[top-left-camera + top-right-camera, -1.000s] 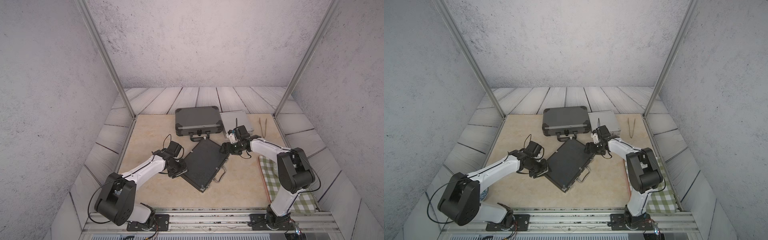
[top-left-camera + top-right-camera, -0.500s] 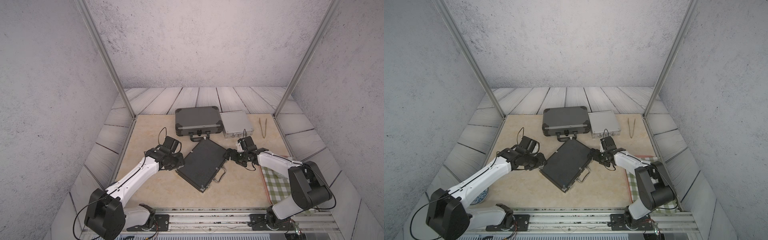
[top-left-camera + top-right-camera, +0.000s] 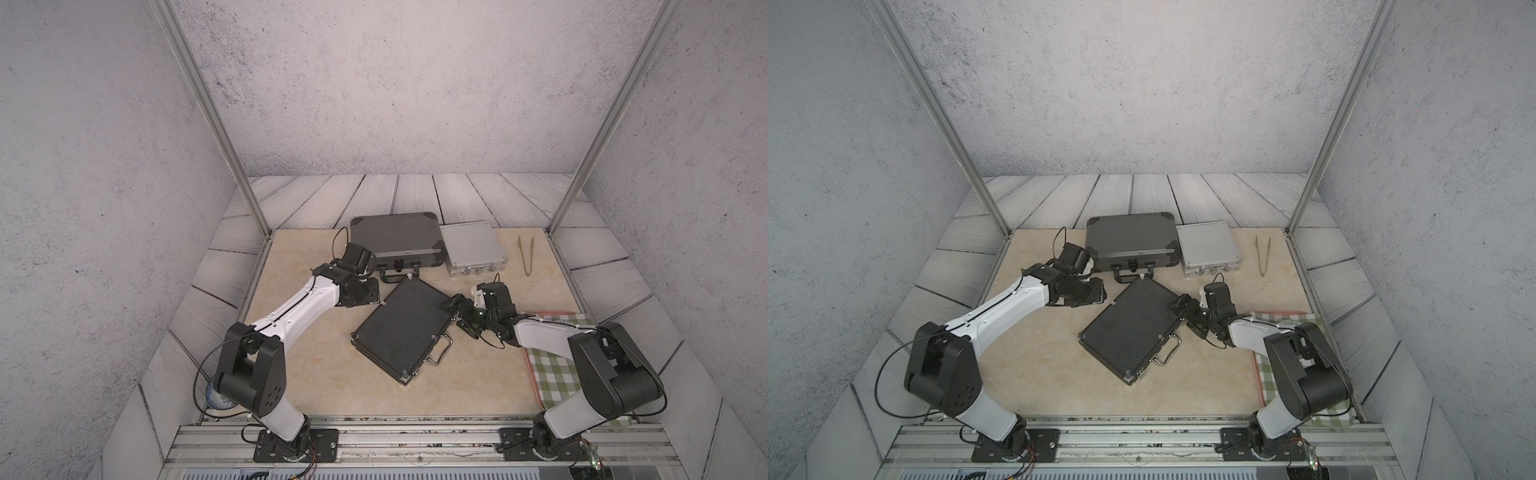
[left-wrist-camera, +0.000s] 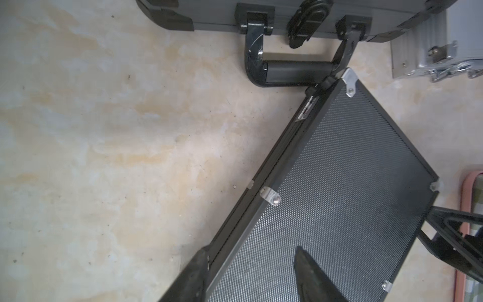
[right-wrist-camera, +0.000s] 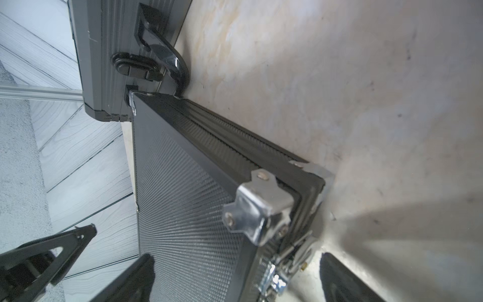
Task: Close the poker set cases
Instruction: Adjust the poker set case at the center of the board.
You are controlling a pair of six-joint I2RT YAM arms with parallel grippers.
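Black case (image 3: pixel 403 328) seemingly shut; right hand (image 3: pixel 459 316) spread around its corner.

A large dark-grey ribbed case with black corners (image 3: pixel 395 239) lies flat at the rear of the beige tabletop (image 3: pixel 291 365), lid down, its black handle facing forward. A small silver aluminium case (image 3: pixel 471 245) lies flat just beside it, lid down. A flat black textured case with a metal handle (image 3: pixel 405 328) lies in front of both, lid down, turned diagonally, one corner at the grey case's handle.
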